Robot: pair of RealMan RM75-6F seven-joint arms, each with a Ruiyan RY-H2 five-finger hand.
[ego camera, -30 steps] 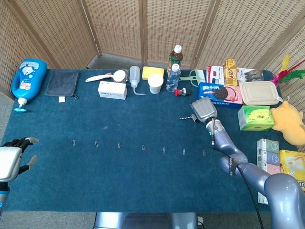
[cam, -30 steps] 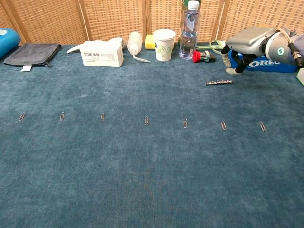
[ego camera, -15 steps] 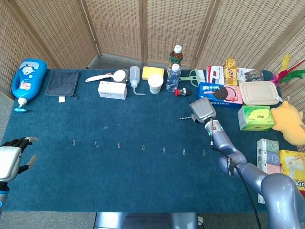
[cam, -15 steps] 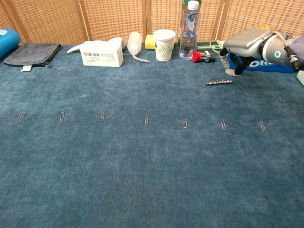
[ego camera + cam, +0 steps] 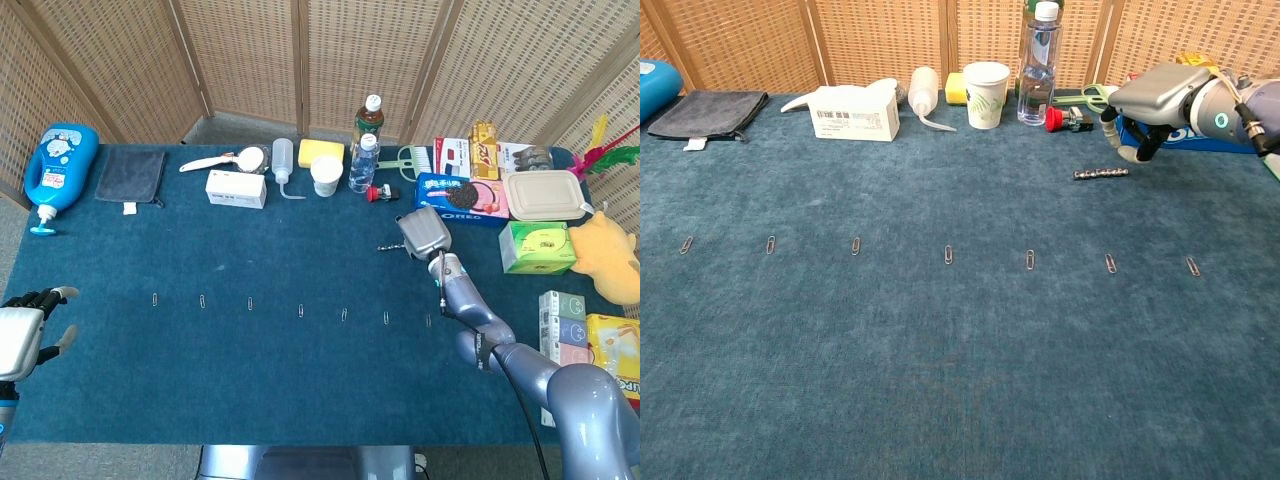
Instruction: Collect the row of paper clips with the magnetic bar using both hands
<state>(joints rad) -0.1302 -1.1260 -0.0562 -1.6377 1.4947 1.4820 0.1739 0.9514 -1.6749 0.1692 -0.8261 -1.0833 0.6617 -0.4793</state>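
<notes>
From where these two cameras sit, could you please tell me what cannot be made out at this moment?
- Right hand: its fingers curl underneath the palm in both views, though the chest view shows them clear of the magnetic bar.
- Left hand: cut off by the head view's left edge; absent from the chest view.
- Paper clips: too small in both views to tell their make.
- Yellow sponge: mostly hidden behind the paper cup in the chest view.

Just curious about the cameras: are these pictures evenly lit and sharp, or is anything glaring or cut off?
Head view: bright, even light, soft shadows, paper clips tiny. Chest view: sharp, magnetic bar clear, right hand near the frame edge.
</notes>
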